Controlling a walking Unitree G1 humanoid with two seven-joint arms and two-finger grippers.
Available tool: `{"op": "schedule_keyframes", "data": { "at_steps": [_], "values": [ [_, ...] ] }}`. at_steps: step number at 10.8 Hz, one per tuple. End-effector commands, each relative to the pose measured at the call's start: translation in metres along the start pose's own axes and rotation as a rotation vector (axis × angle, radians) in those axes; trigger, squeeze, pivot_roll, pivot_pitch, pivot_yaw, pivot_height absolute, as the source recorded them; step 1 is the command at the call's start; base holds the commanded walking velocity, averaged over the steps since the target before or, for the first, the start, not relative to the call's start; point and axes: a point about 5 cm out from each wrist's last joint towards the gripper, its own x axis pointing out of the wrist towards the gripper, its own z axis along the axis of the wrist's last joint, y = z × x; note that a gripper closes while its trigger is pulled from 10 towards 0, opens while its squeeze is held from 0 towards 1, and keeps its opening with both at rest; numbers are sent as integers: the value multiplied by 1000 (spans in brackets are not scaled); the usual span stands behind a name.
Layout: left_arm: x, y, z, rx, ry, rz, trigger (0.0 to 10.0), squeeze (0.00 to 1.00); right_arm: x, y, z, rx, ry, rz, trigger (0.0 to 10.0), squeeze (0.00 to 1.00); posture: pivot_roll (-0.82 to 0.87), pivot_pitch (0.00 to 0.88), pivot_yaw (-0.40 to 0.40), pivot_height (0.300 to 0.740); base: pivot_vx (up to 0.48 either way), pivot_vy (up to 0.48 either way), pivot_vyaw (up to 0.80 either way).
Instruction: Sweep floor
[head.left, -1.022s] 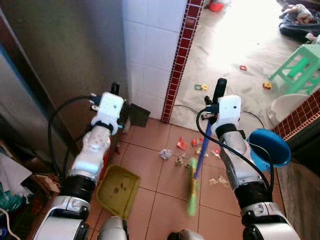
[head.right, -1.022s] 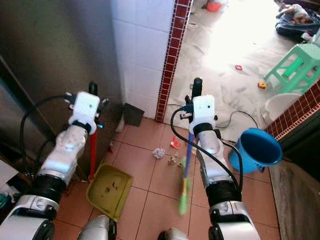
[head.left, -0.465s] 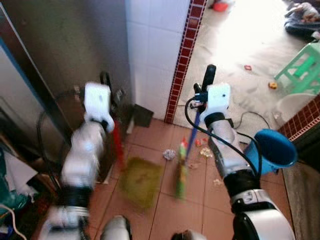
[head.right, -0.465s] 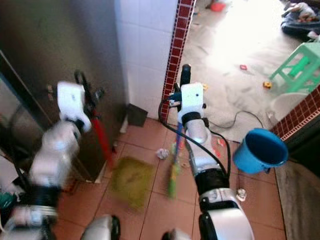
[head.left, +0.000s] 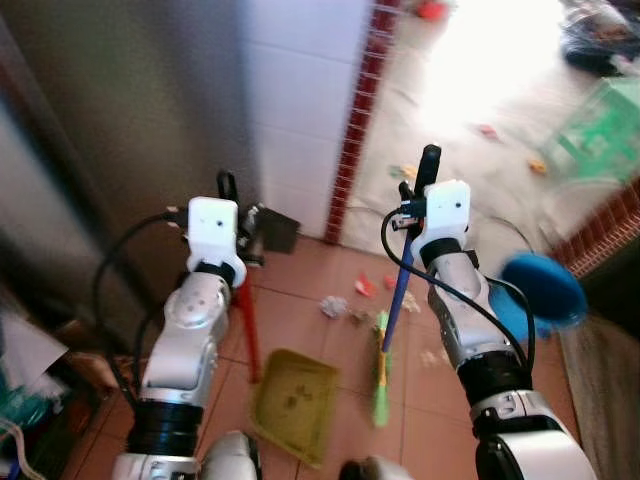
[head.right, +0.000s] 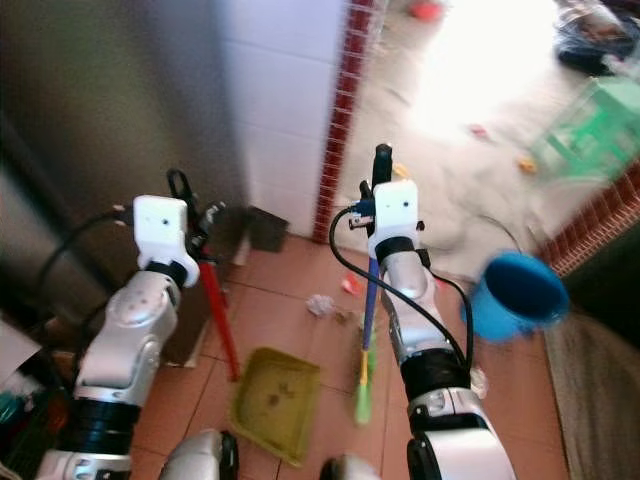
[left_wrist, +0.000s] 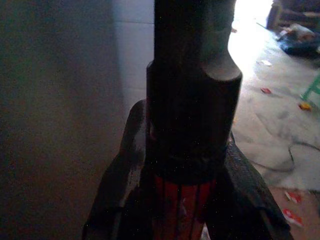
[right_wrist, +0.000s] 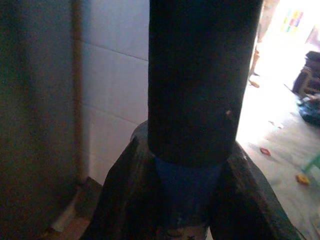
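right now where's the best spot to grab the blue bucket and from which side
Probably the rim of the blue bucket, taken from above. It stands mouth-up on the tiles to the robot's right, and the open top looks like the clearest edge to pinch between two fingers. I can't make out a handle through the blur. Both grippers are already holding long handles.

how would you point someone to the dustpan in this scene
Start at the red brick strip edging the white tiled wall and drop to the terracotta floor in front of it. There, beside the green broom head, lies the dustpan: a flat olive-yellow tray on a red stick, held by the left pincer.
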Motion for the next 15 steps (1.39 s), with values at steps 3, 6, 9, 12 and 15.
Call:
{"op": "schedule_keyframes", "data": {
  "at_steps": [3,6,9,12,15],
  "values": [
    [1,-3,22,7,-77,-21,10000,0,0,-6,9,-3,-41,-12,10000,0,72,67,-59,740,0,-269,0],
    [4,0,26,15,-81,-28,10000,0,2,-5,14,-12,-44,-12,10000,0,52,69,-58,740,0,-275,0],
    [6,2,31,11,-78,-55,10000,0,-2,-3,12,-10,-47,-14,10000,0,54,52,-34,740,0,-185,0],
    [10,-3,36,77,-72,-175,10000,0,-7,-12,5,-12,-29,-56,10000,0,56,31,-6,740,0,-82,0],
    [9,-5,22,116,-28,-278,10000,0,-11,-26,-7,-16,22,-108,10000,0,46,0,-2,740,0,0,0]
  ]
}}
